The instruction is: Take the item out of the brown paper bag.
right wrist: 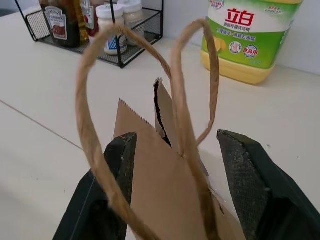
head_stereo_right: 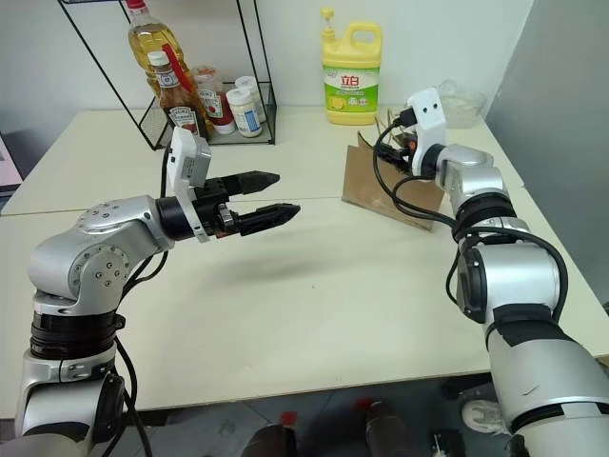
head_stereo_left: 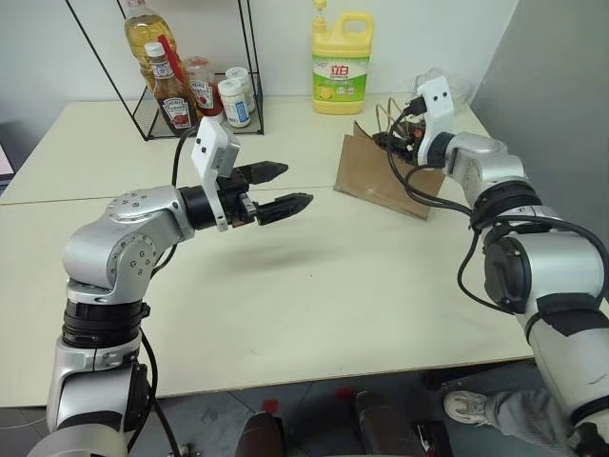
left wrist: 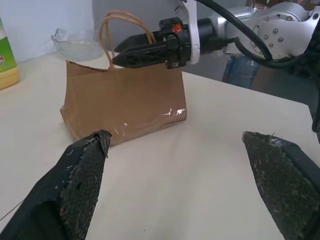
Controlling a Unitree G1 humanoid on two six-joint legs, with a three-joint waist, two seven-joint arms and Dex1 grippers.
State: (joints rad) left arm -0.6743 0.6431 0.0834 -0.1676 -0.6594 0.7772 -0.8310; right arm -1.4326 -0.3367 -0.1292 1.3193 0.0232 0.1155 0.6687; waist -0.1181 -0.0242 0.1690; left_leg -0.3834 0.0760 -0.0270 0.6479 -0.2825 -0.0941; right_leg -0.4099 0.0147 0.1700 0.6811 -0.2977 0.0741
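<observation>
The creased brown paper bag point(right wrist: 165, 200), handles point(right wrist: 190, 100) looped upward, stands between the part-open, empty right gripper point(right wrist: 175, 165); left gripper point(head_stereo_left: 276, 188) wide open, empty.

Your left hand point(head_stereo_left: 276, 188) hangs mid-frame over the desk point(head_stereo_left: 314, 286), fingers apart and holding nothing. Right of centre the bag point(head_stereo_left: 381, 181) stands on the desk, with your right hand point(head_stereo_left: 411, 129) at its top by the handles. The yellow jug point(head_stereo_left: 342, 64) stands at upper centre, the wire rack point(head_stereo_left: 190, 90) of bottles at upper left.
</observation>
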